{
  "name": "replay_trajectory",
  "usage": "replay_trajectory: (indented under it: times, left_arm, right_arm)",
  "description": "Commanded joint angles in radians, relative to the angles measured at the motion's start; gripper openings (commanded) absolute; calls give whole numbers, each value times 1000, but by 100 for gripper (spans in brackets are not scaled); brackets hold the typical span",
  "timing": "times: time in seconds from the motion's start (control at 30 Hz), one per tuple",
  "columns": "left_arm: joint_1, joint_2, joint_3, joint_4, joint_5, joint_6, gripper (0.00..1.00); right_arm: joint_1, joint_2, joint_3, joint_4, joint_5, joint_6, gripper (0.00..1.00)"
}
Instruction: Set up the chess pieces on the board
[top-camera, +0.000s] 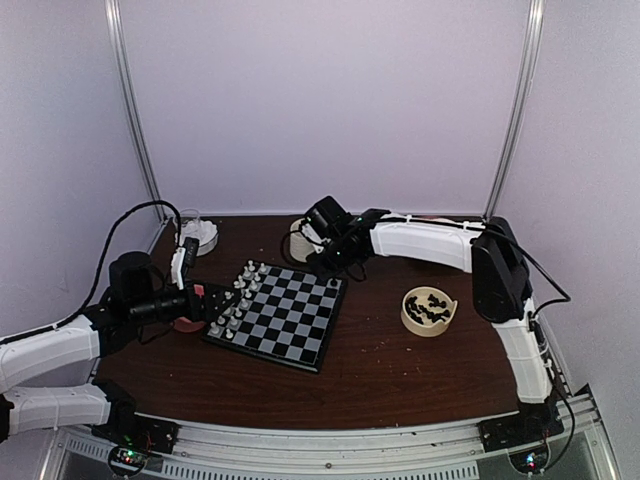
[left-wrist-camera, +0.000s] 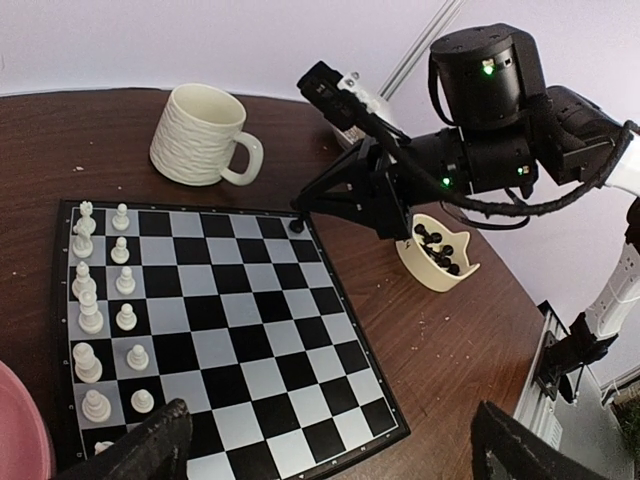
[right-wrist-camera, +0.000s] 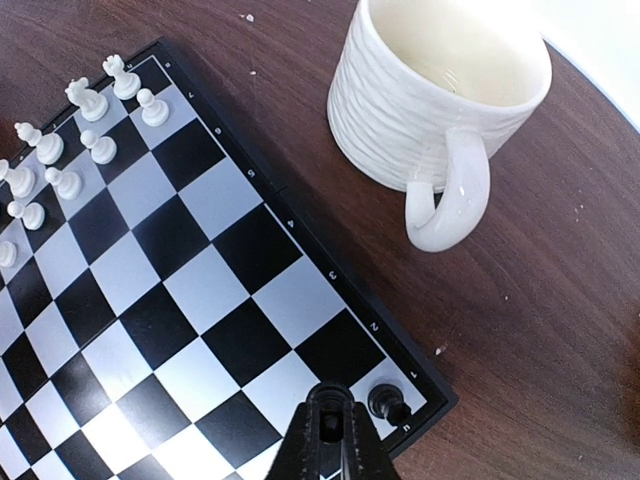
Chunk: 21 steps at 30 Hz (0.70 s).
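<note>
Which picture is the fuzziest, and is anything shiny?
Top external view: fuzziest, the chess pieces are tiny blobs. Left wrist view: the left claw is a dark blur at the bottom. Right wrist view: the mug is sharp, the board gleams whiter near the bottom.

Even, diffuse light with a faint violet cast fills all three views, leaving only soft shadows on the dark desk (top-camera: 400, 370). The top external picture is coarse and slightly soft. The right wrist view shows the mug (right-wrist-camera: 430, 90) bright and sharp, and pale squares of the board (right-wrist-camera: 200, 290) wash out toward its lower left. The left gripper (left-wrist-camera: 325, 445) is a dark blur.
</note>
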Motion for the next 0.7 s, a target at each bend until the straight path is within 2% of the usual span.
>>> replay_trajectory:
  times: [0.0,0.67]
  left_arm:
    - [-8,6,27,14,-10,11,98]
    - [-8,16,31,13,-10,13,98]
  right_arm:
    - [3,45,81,-62,39,-49,5]
    - [-3,143,161,-82,51,-50,7]
